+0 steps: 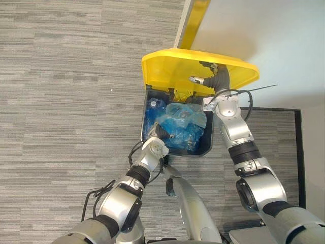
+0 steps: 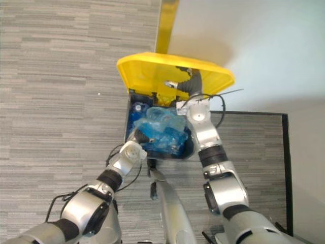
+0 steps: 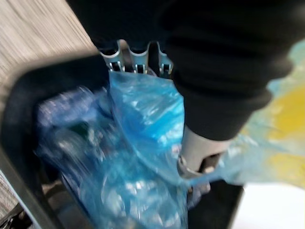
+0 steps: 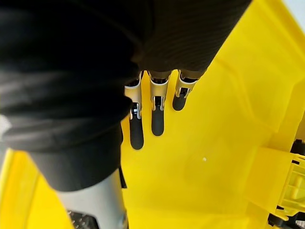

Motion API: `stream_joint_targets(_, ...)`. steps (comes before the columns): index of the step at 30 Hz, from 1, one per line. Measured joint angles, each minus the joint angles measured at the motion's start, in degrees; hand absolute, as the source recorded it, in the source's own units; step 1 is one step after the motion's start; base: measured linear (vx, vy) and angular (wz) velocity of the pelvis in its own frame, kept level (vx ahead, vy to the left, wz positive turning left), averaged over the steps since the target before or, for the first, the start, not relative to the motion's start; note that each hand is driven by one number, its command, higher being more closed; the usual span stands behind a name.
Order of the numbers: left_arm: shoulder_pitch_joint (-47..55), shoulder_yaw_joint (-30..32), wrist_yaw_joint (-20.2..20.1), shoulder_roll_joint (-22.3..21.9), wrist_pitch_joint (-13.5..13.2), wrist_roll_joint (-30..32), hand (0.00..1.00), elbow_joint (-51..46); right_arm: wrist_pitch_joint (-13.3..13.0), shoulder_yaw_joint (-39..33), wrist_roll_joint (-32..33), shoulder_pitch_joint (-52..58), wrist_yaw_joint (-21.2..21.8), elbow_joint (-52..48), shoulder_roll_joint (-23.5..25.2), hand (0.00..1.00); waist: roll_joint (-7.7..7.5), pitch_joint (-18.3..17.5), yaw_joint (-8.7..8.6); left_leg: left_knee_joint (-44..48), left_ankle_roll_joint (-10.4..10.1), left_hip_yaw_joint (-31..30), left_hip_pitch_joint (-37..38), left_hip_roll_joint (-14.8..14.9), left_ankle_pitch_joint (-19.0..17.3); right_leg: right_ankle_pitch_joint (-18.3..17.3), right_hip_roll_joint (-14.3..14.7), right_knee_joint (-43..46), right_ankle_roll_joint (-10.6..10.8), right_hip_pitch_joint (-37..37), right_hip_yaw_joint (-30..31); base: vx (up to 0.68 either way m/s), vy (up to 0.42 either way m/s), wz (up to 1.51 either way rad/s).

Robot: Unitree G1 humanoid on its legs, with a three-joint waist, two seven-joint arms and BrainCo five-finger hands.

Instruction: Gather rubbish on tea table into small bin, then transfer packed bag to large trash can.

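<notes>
**Blue bag (image 1: pixel 182 122) inside the large trash can (image 1: pixel 208 144)**

The dark can stands on the grey carpet floor (image 1: pixel 66 101) at 12 o'clock from the robot, its yellow lid (image 1: pixel 167 68) tipped up and back. The right hand (image 1: pixel 212 77) rests flat-fingered against the lid's underside, fingers (image 4: pixel 157 121) straight, grasping nothing. The left hand (image 1: pixel 159 133) reaches into the can at the bag's 7 o'clock edge, thumb (image 3: pixel 200 152) and fingers open against the crumpled plastic. The bag sits within the can's walls, below the lid.
</notes>
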Motion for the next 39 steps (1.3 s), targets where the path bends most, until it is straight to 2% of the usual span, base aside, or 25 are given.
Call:
stream_joint_targets(3, 5.4, 1.3, 0.2, -0.1, 0.4, 0.7, 0.0, -4.0, 0.1, -0.2, -2.2, 5.3, 1.0, -0.1, 0.6, 0.0, 0.07, -0.1, 0.06, -1.1, 0.5, -1.4, 2.5, -0.8, 0.2, -0.2, -0.4, -1.2, 0.4, 3.6, -0.3, 0.0, 0.049, 0.11)
stream_joint_targets(6, 12.5, 1.8, 0.1, 0.5, 0.5, 0.8, 0.0, -10.3, 0.1, -1.8, -4.1, 11.0, 1.6, -0.1, 0.7, 0.0, 0.11, -1.0, 0.76, -5.6, 2.9, -2.1, 4.2, -3.0, 2.2, 0.3, -2.6, -2.6, 1.2, 4.7, -0.5, -0.01, 0.046, 0.32)
stream_joint_targets(10, 20.3, 4.6, 0.2, 2.5, 0.5, 1.9, 0.0, -17.4, 0.7, -3.0, -6.6, 17.4, 2.7, -0.1, 2.2, 0.0, 0.29, -1.2, 0.96, -8.1, 2.2, -6.2, 6.3, -3.8, 4.0, 0.2, -3.4, -4.0, 1.6, 7.7, -2.9, 0.06, 0.022, 0.31)
stream_joint_targets(12, 26.5, 6.8, 0.9, 2.2, 0.0, 1.8, 0.0, -21.8, 1.1, -6.2, -7.2, 22.9, 2.8, -0.5, 3.8, 0.0, 0.41, -2.2, 1.0, -8.5, 2.3, -7.8, 7.8, -4.0, 4.5, -0.8, -4.1, -3.6, 1.9, 9.8, -4.3, 0.05, 0.026, 0.37)
stream_joint_targets(14, 29.3, 8.8, 1.0, 1.8, -0.6, 1.0, 0.0, -22.4, 1.4, -7.1, -7.4, 26.1, 2.9, -1.6, 4.6, 0.0, 0.38, -3.0, 1.06, -8.7, 2.4, -7.9, 8.5, -4.2, 4.5, -1.1, -4.5, -3.6, 2.2, 10.6, -4.5, 0.02, 0.045, 0.16)
stream_joint_targets(16, 34.6, 14.6, 1.0, 1.3, -1.8, -4.0, 0.0, -21.0, 1.7, -8.2, -8.8, 32.1, 3.5, -4.8, 6.5, 0.0, 0.31, -4.8, 1.05, -8.8, 3.1, -7.8, 9.8, -5.5, 4.5, -1.6, -5.8, -2.3, 3.0, 11.3, -4.3, 0.03, 0.094, 0.05)
stream_joint_targets(18, 36.6, 18.1, 1.0, 1.3, -1.9, -7.0, 0.0, -18.5, 2.1, -8.8, -8.9, 34.2, 3.9, -4.9, 7.4, 0.0, 0.36, -4.8, 1.04, -8.2, 3.5, -7.6, 11.6, -6.2, 4.3, -1.7, -6.4, -1.0, 3.0, 12.6, -3.8, 0.01, 0.093, -0.05)
stream_joint_targets(20, 38.8, 23.4, 1.1, 1.3, -1.9, -11.5, 0.0, -13.4, 2.4, -9.6, -9.0, 38.9, 4.4, -6.6, 9.3, 0.0, 0.34, -5.0, 1.38, -4.0, 5.1, -6.2, 12.9, -7.5, 2.4, -2.0, -7.2, 0.9, 3.6, 14.4, -2.3, -0.06, 0.151, -0.24)
stream_joint_targets(21, 39.2, 24.1, 1.0, 1.3, -1.9, -12.2, 0.0, -12.5, 2.4, -9.6, -9.1, 39.7, 4.7, -7.0, 9.8, 0.0, 0.33, -5.0, 1.39, -2.9, 5.4, -5.8, 12.9, -7.7, 1.9, -1.9, -7.4, 1.1, 3.7, 14.6, -2.0, -0.13, 0.155, -0.44)
stream_joint_targets(23, 40.4, 24.9, 0.7, 1.1, -1.8, -14.7, 0.0, -9.0, 2.4, -9.3, -11.2, 43.0, 5.3, -7.4, 11.3, 0.0, 0.03, -5.2, 1.41, 1.3, 7.0, -3.2, 12.4, -9.1, 0.4, -0.5, -8.2, 1.7, 6.0, 14.7, 0.5, -0.2, 0.156, -0.43)
stream_joint_targets(24, 40.3, 26.2, 0.5, 0.3, -1.8, -15.5, 0.0, -7.5, 2.4, -9.1, -11.2, 45.9, 5.5, -7.9, 11.9, 0.0, -0.11, -5.6, 1.02, 2.0, 7.8, -2.4, 11.9, -9.6, 0.2, -0.1, -9.3, 0.0, 9.2, 15.1, 1.1, -0.28, 0.129, -0.26)
stream_joint_targets(25, 39.9, 27.5, 0.3, -0.4, -2.0, -16.5, 0.0, -6.5, 2.4, -9.1, -11.1, 48.8, 5.8, -8.4, 12.6, 0.0, 0.3, -5.7, 0.96, 1.1, 8.4, -1.4, 12.0, -9.3, 1.4, -1.9, -10.4, -0.2, 10.2, 15.1, -0.8, -0.33, 0.127, -0.39)
stream_joint_targets(26, 40.0, 29.3, -0.1, -0.6, -2.2, -17.7, 0.0, -5.4, 2.4, -8.8, -11.2, 51.5, 6.4, -8.0, 13.7, 0.0, 0.76, -6.5, 0.98, -1.0, 8.3, 0.4, 12.4, -8.4, 3.2, -3.3, -11.2, 5.6, 7.3, 13.0, -3.8, -0.25, 0.061, -0.46)
stream_joint_targets(28, 39.8, 30.8, -0.4, -0.5, -2.2, -18.5, 0.0, -2.7, 2.4, -9.7, -11.3, 55.6, 7.1, -3.5, 15.1, 0.0, 1.28, -8.3, 0.62, -6.5, 7.9, 2.7, 14.3, -6.5, 6.6, -5.7, -11.6, 16.6, 4.4, 12.3, -6.4, -0.15, 0.024, -0.69)
stream_joint_targets(29, 39.9, 30.7, -0.6, -0.5, -2.2, -18.6, 0.0, -1.6, 2.4, -11.5, -11.4, 57.1, 7.1, 0.4, 15.8, 0.0, 1.74, -9.6, 0.6, -8.9, 7.3, 3.4, 14.9, -5.4, 8.0, -7.4, -11.9, 21.7, 4.2, 12.7, -6.3, -0.07, -0.019, -0.59)
stream_joint_targets(30, 39.8, 30.3, -0.6, -0.5, -2.2, -18.6, 0.0, -0.9, 2.5, -12.5, -11.4, 57.8, 7.1, 2.9, 15.8, 0.0, 1.57, -10.4, 0.08, -10.0, 7.0, 3.6, 15.0, -4.9, 8.8, -8.1, -12.5, 24.5, 4.1, 13.9, -5.7, -0.02, -0.083, -0.34)
stream_joint_targets(31, 39.5, 30.0, -0.8, -0.5, -2.2, -18.8, 0.0, -0.2, 2.6, -14.4, -11.4, 58.2, 7.0, 5.8, 15.8, 0.0, 1.19, -10.7, -0.26, -11.0, 6.6, 3.7, 15.0, -4.4, 9.5, -10.5, -13.3, 25.8, 4.8, 16.0, -4.6, -0.04, -0.154, -0.24)
stream_joint_targets(33, 38.0, 29.5, -1.5, -0.4, -2.1, -19.5, 0.0, 1.5, 2.4, -19.5, -10.9, 57.6, 6.3, 10.6, 15.6, 0.0, -0.36, -11.1, -0.62, -11.3, 6.1, 4.9, 14.9, -4.0, 9.6, -12.9, -13.2, 25.4, 6.6, 16.7, -4.1, -0.11, -0.236, -0.32)
stream_joint_targets(34, 37.4, 30.0, -1.8, -0.8, -2.0, -19.6, 0.0, 2.6, 2.4, -21.5, -10.7, 57.1, 5.7, 12.7, 15.7, 0.0, 0.36, -11.7, -1.11, -12.3, 5.9, 5.1, 15.9, -3.6, 9.8, -12.8, -11.5, 21.8, 7.2, 18.6, -4.4, -0.06, -0.193, -0.84)
stream_joint_targets(35, 37.5, 30.8, -2.0, -2.2, -2.2, -19.7, 0.0, 4.2, 2.4, -22.7, -10.7, 56.7, 4.8, 16.1, 14.9, 0.0, 2.41, -13.8, 0.77, -15.4, 9.0, 6.3, 16.4, -2.4, 11.3, -13.6, -8.8, 10.7, 6.9, 22.8, -3.0, -0.01, -0.161, -1.08)
stream_joint_targets(36, 37.5, 32.6, -2.2, -2.1, -2.4, -19.7, 0.0, 4.5, 2.7, -23.8, -10.6, 55.5, 4.7, 17.0, 14.8, 0.0, 2.59, -14.8, 1.01, -16.4, 5.5, 8.7, 16.5, -1.3, 12.6, -17.2, -9.0, 13.8, 3.3, 22.8, -3.6, -0.02, -0.214, -1.06)
stream_joint_targets(37, 37.2, 33.8, -2.0, -1.7, -2.3, -19.7, 0.0, 4.7, 2.8, -23.9, -10.5, 55.0, 4.6, 17.9, 15.6, 0.0, 0.49, -15.1, 0.53, -17.0, 4.6, 9.7, 16.9, -2.9, 13.3, -20.6, -11.3, 14.1, 3.8, 23.8, -3.7, -0.05, -0.203, -0.59)
stream_joint_targets(38, 36.6, 33.8, -1.9, -1.4, -2.3, -20.1, 0.0, 5.6, 3.1, -24.7, -9.9, 53.7, 4.7, 19.6, 15.7, 0.0, 1.25, -14.4, 0.28, -18.1, 4.3, 10.0, 18.2, -3.0, 13.7, -20.7, -10.5, 12.5, 4.1, 24.4, -3.2, -0.06, -0.194, -0.39)
stream_joint_targets(39, 37.0, 33.2, -2.5, -1.6, -2.3, -20.7, 0.0, 6.9, 3.4, -25.0, -9.7, 53.0, 4.7, 20.8, 15.1, 0.0, 2.43, -15.2, 0.15, -20.1, 4.5, 10.6, 18.7, -2.6, 14.7, -18.5, -8.7, 9.2, 3.5, 24.9, -2.6, -0.06, -0.112, -0.51)
